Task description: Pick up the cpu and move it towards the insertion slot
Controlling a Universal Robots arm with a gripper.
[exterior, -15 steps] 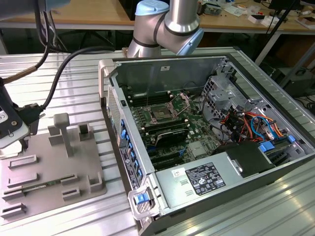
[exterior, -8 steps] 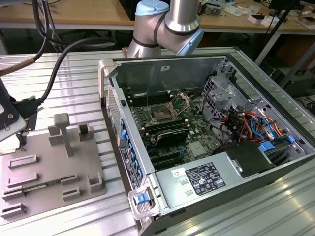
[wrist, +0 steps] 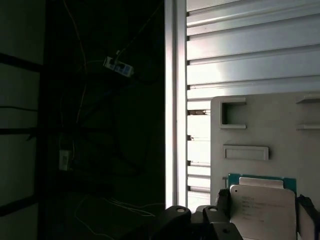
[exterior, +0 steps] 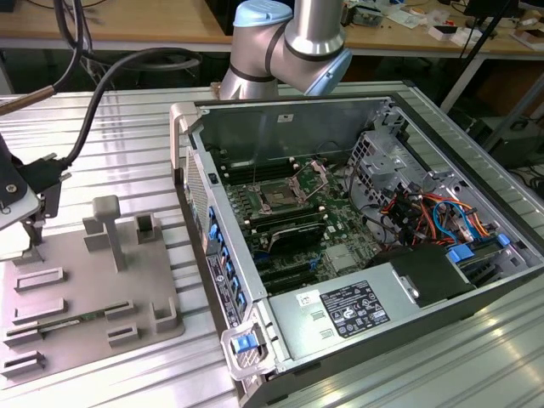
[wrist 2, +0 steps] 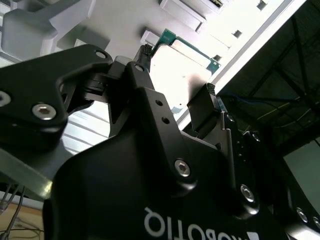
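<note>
End effector (wrist 2: 177, 75) clenched on the cpu (wrist: 262, 207): one finger (wrist 2: 207, 107) on each of two opposite edges, silvery face bare between them, green rim showing in both wrist views. Cpu is over the tray (exterior: 85, 255) at the exterior view's left; whether it has cleared the tray surface cannot be told. Slot (exterior: 280, 197) lies well apart, toward the exterior view's right, inside the open case (exterior: 280, 119); its frame looks open.

Judgement: step in hand is the lift and carry. Done well, this means edge contact only, chip level, a rise clear of the tray's raised blocks, a pass above the case wall, and no twist in the grip, so the chip's sides arrive square to the socket frame.
</note>
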